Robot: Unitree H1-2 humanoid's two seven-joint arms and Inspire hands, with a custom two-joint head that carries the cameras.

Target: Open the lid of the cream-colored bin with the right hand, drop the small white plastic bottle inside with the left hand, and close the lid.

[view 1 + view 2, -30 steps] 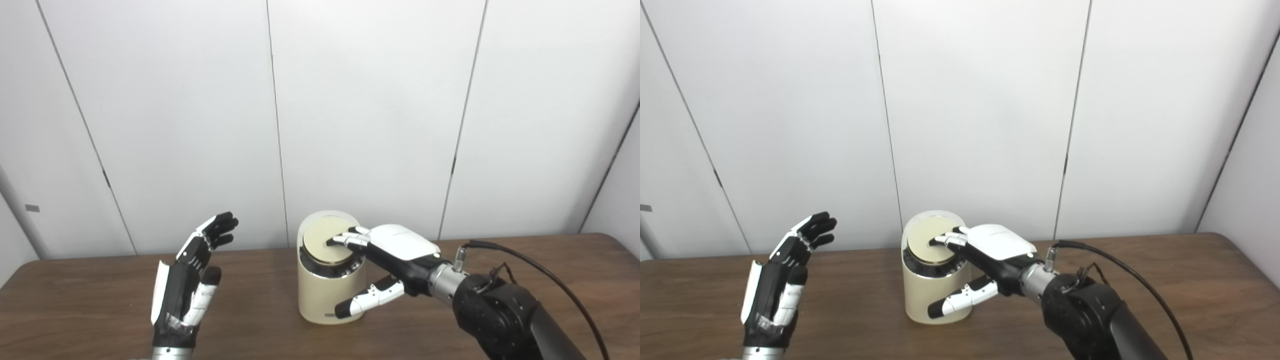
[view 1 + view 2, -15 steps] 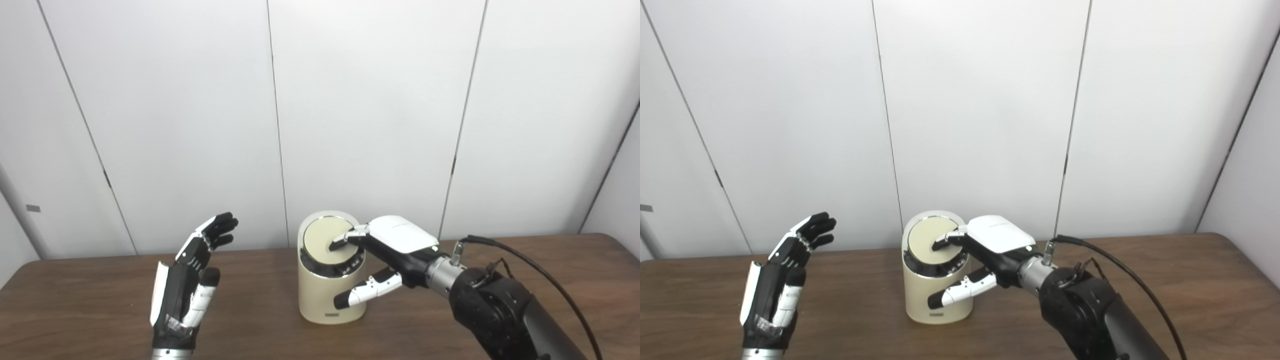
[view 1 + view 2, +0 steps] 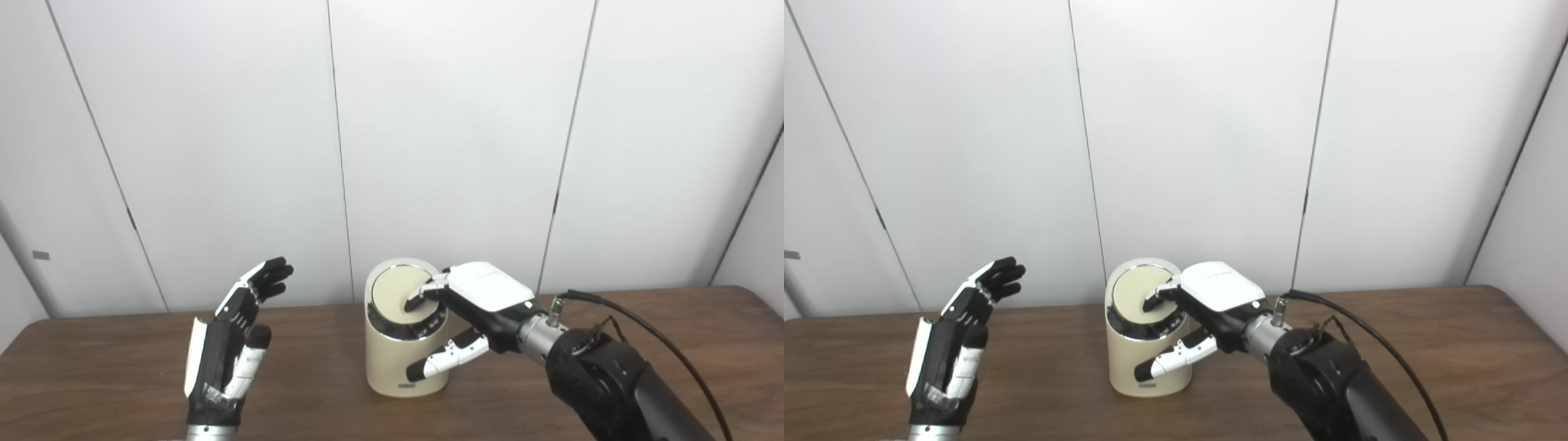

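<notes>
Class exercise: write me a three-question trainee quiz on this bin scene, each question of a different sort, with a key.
1. True or false: the bin's lid is closed.
2. Which hand has fingertips on the lid? A) left hand B) right hand
3. Fill in: the left hand is open and holds ____.

Key: 1 true; 2 B; 3 nothing. The cream bin stands on the wooden table; no bottle shows.

Background was just a brown wood-grain table (image 3: 92, 373) with a rounded corner on the far right, backed by a plain white panelled wall (image 3: 453, 122) with thin dark seams. A small grey tag (image 3: 40, 255) sat low on the left panel.
</notes>
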